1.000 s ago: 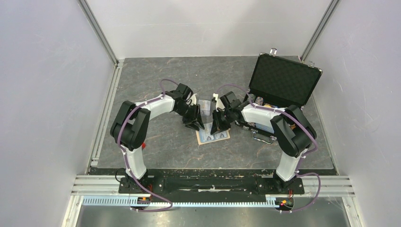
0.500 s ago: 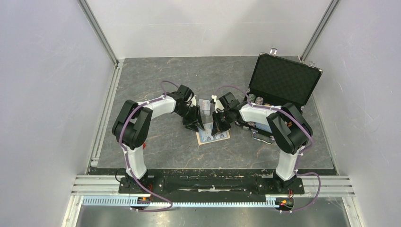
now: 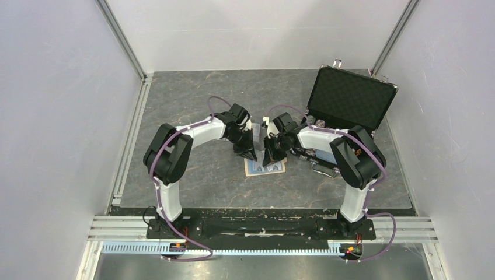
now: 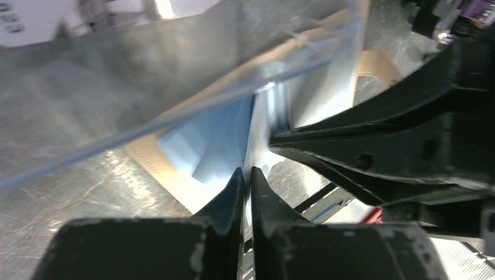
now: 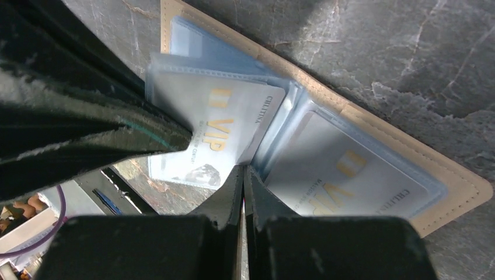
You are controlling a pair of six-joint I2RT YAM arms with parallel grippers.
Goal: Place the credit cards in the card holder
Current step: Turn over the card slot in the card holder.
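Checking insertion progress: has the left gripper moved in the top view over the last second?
Yes. The left gripper, pinching a credit card, has shifted right, toward the open black case, closing on the right gripper over the card holder.

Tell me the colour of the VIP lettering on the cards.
The VIP lettering is gold, on pale grey cards; it shows best in the right wrist view.

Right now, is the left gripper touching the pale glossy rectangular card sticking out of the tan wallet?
Touching. Left wrist view: the left gripper pinches the pale glossy card by its thin edge.
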